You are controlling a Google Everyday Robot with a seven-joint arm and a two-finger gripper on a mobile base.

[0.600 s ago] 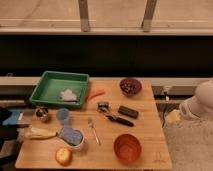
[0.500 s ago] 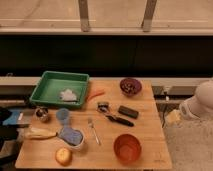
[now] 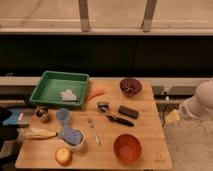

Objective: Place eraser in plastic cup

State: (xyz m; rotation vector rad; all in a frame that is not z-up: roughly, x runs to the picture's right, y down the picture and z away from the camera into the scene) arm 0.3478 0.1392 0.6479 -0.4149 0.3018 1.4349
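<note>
Eraser (image 3: 128, 111) lies flat on the table (image 3: 150, 150), toward the right edge and a little behind the middle. The plastic cup (image 3: 63, 115) stands well apart, near the left edge. Between them lie a black-handled utensil (image 3: 116, 119), just beside the eraser, and a fork (image 3: 93, 131). An orange bowl (image 3: 127, 147) stands near the front edge and a green tray (image 3: 50, 82) at the back left corner. My arm (image 3: 200, 105) stays outside the right edge. My gripper is visible there; it is wide open and holds nothing.
</note>
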